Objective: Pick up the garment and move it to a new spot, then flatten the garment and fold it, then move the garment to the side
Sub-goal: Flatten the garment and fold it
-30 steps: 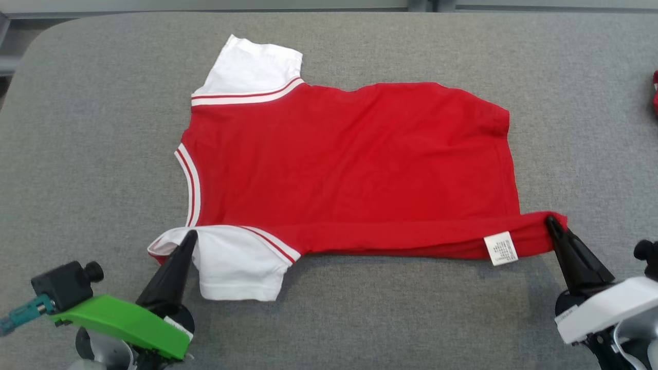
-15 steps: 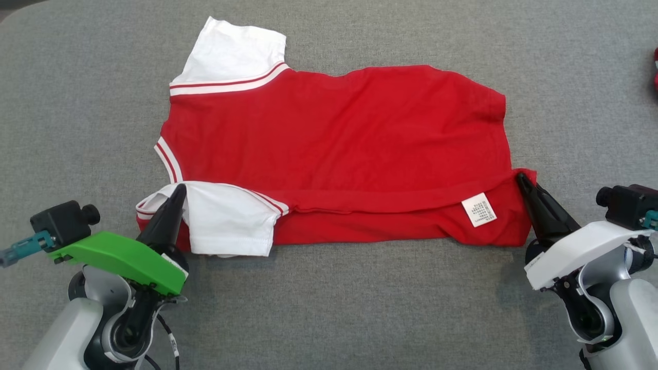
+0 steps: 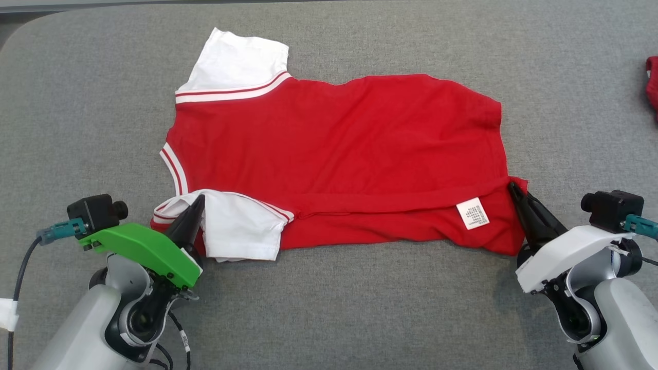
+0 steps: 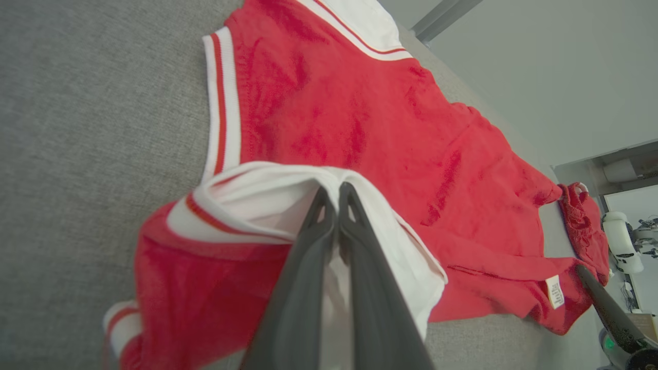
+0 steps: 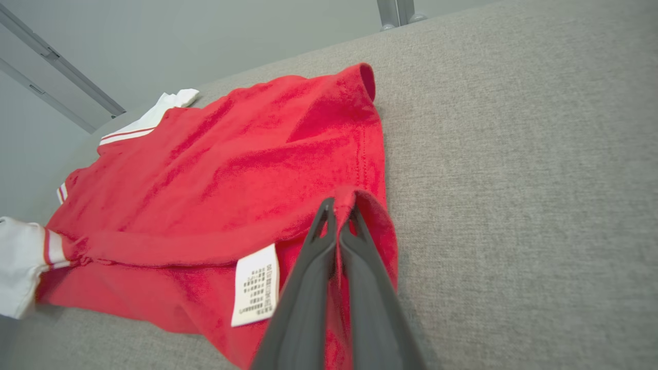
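Observation:
The garment [image 3: 339, 144], a red T-shirt with white sleeves, lies spread on the grey table [image 3: 329, 313], collar to the left. Its near edge is folded back over the body, and a white care label [image 3: 473, 213] faces up. My left gripper [image 3: 199, 198] is shut on the near white sleeve [image 4: 257, 190]; the left wrist view shows its tips [image 4: 334, 187] pinched on that fabric. My right gripper [image 3: 511, 185] is shut on the red hem corner, and the cloth wraps over its tips [image 5: 340, 203] in the right wrist view.
Another red cloth item [image 3: 653, 87] lies at the table's far right edge and also appears in the left wrist view [image 4: 583, 226]. The table's back edge [image 3: 154, 4] runs just beyond the far sleeve. Bare grey surface stretches in front of the garment.
Both grippers have carried the near edge away from me over the body, so the folded-back strip is wider. The head view itself has also shifted.

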Tool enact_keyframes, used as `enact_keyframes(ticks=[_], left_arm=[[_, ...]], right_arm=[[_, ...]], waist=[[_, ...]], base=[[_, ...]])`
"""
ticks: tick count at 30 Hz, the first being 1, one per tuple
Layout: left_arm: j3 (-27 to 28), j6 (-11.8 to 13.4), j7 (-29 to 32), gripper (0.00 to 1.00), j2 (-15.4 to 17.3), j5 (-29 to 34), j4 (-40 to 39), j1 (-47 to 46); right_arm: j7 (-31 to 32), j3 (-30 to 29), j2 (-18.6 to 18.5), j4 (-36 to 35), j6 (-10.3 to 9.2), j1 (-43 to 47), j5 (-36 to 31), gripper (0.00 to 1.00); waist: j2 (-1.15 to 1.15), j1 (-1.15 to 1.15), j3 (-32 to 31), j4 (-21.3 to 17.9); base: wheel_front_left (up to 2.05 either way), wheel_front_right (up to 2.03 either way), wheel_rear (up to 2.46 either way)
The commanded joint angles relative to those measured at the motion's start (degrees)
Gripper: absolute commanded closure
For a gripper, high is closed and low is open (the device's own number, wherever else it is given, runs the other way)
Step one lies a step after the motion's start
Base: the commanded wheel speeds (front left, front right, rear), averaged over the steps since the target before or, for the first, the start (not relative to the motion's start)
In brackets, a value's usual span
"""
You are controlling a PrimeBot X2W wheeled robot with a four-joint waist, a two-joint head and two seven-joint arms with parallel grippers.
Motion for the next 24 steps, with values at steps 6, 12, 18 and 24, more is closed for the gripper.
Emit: enact_keyframes(ticks=[6,12,18,24], left_arm=[[-0.3,-2.3,-1.0,0.0,0.8,1.7,5.2,-1.5],[2.7,-2.6,-2.6,0.0,4.2,0.0,5.0,2.0],[4.5,-2.2,-2.8,0.0,5.4,-3.2,0.0,8.4],[3.3,-1.7,0.6,0.0,5.2,-5.7,-2.0,10.5]], right_arm=[[-2.2,0.4,-0.7,1.9,0.0,-1.0,-2.0,0.0],[-1.6,-1.7,-2.7,-0.5,0.0,3.6,-2.2,0.0],[0.6,-3.6,-2.5,-4.7,0.0,7.9,-2.2,0.0],[3.0,-3.8,-0.8,-4.9,0.0,7.4,-2.7,0.0]], waist=[[0.0,0.0,-1.2,-0.7],[0.0,0.0,-2.3,-0.4],[0.0,0.0,-1.5,-0.3],[0.0,0.0,0.8,0.8]], base=[[0.0,0.0,0.0],[0.0,0.0,0.0],[0.0,0.0,0.0],[0.0,0.0,0.0]])
